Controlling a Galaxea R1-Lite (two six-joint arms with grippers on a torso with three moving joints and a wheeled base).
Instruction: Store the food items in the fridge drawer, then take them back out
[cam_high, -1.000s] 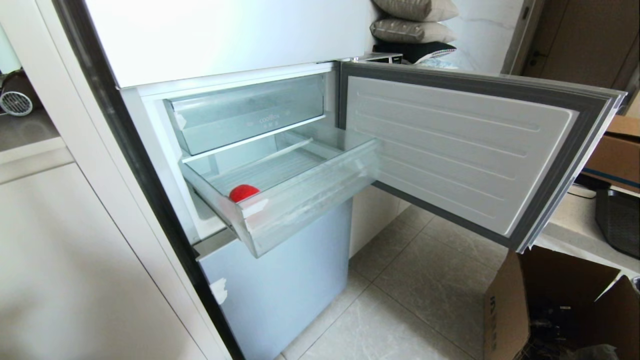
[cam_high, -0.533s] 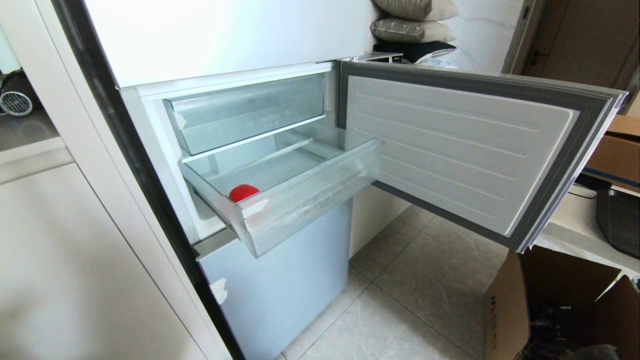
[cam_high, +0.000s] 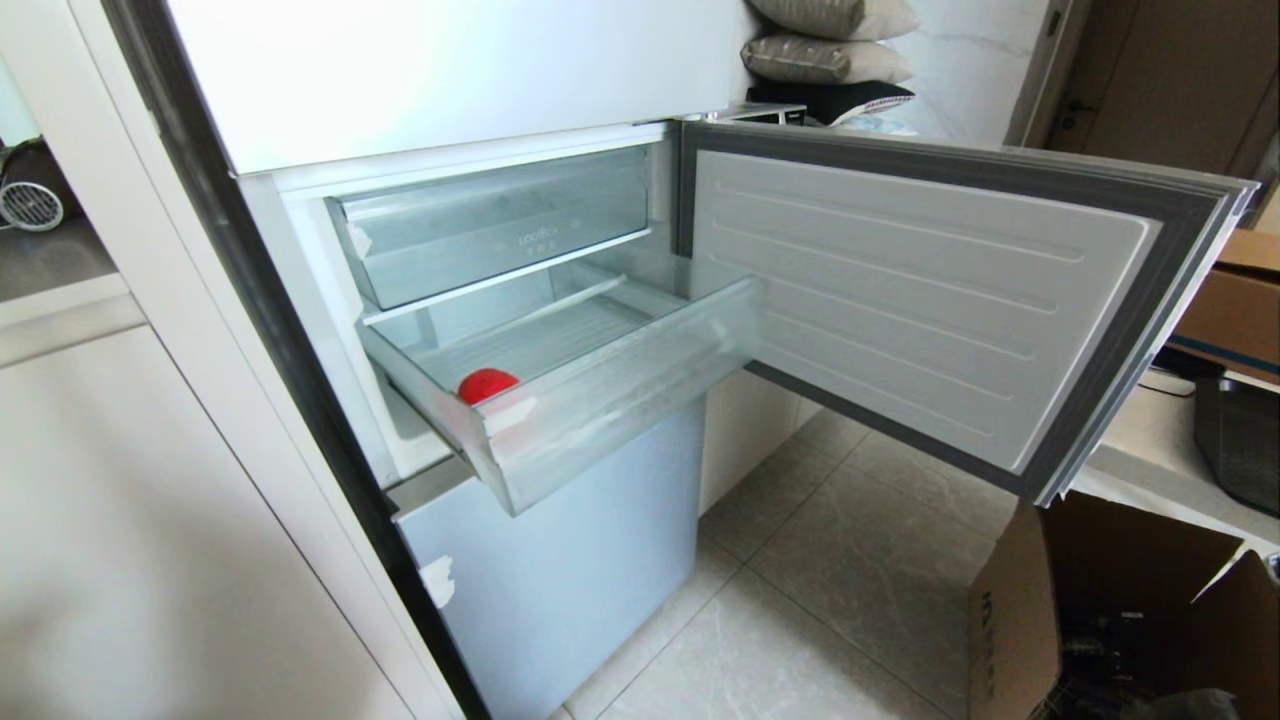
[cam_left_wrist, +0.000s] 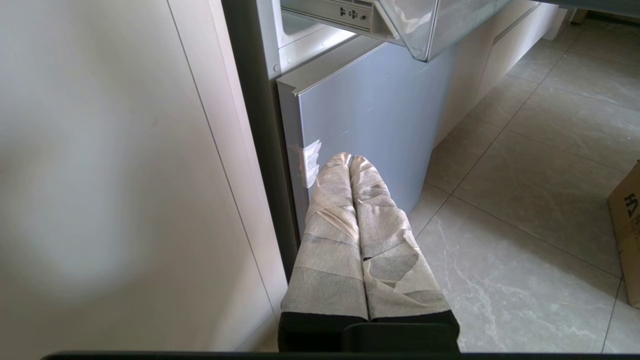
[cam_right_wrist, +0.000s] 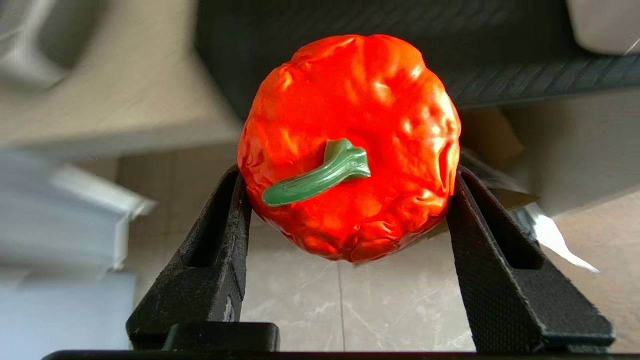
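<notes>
1. Between the right gripper (cam_right_wrist: 345, 210) fingers sits an orange-red pepper (cam_right_wrist: 350, 145), pinched, green stem facing the wrist.
2. Fridge drawer (cam_high: 610, 390) stands open, outside this gripper's view; red food (cam_high: 488, 384) lies inside.
3. Left gripper (cam_left_wrist: 350, 162) hangs pressed together, low, under the drawer.

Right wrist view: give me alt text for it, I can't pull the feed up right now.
The right gripper holds a wrinkled orange-red pepper with a green stem between its two black fingers. Behind it lie pale floor tiles and a blurred dark ribbed surface.
</notes>
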